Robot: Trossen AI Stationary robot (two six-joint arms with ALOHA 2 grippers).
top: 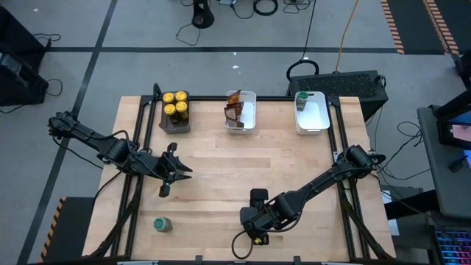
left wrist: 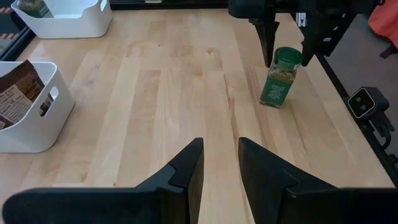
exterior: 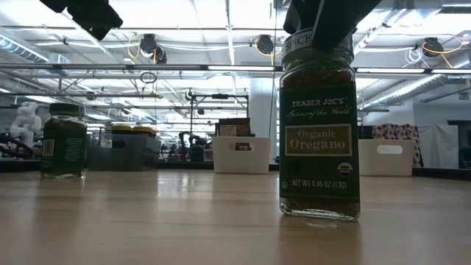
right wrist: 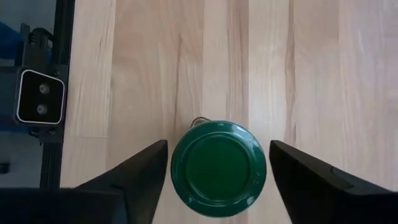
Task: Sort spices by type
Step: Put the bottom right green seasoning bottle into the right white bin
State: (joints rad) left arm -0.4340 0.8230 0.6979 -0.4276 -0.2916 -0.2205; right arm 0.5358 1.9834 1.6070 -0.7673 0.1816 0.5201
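Now, right gripper [right wrist: 217, 171]: lower centre of the right wrist view, fingers [right wrist: 140, 165] spread on both sides of a green-lid jar [right wrist: 218, 169], a small gap on each side, not yet pressing it
Green-lid jar: it stands upright on the table [top: 221, 158]; lower middle of the high view it is hidden under the right gripper [top: 256, 221]; the low view shows its label, oregano, right of centre
Left gripper [left wrist: 219, 171]: bottom centre of its wrist view, fingers near together with a narrow slit, nothing between them; left of centre in the high view, waiting
Second green-lid jar [top: 162, 224]: lower left of the high view, alone, well apart from both grippers
Yellow-lid jars [top: 176, 103]: four in the dark tray [top: 174, 125], upper left
Packets [top: 234, 109]: in the middle white tray [top: 250, 121], top centre
Right white tray [top: 315, 121]: one green-lid jar [top: 302, 101] at its far end; I judge this is the goal
Step in hand: grasping the oregano jar
How to do it well: I would close evenly below the lid, keeping the jar centred so it does not tip, then lift straight up before going to the right white tray
Views: only the right wrist view shows the gaps beside the lid; the low and left wrist views show the label and that the jar base is flat on the wood; only the high view shows all trays
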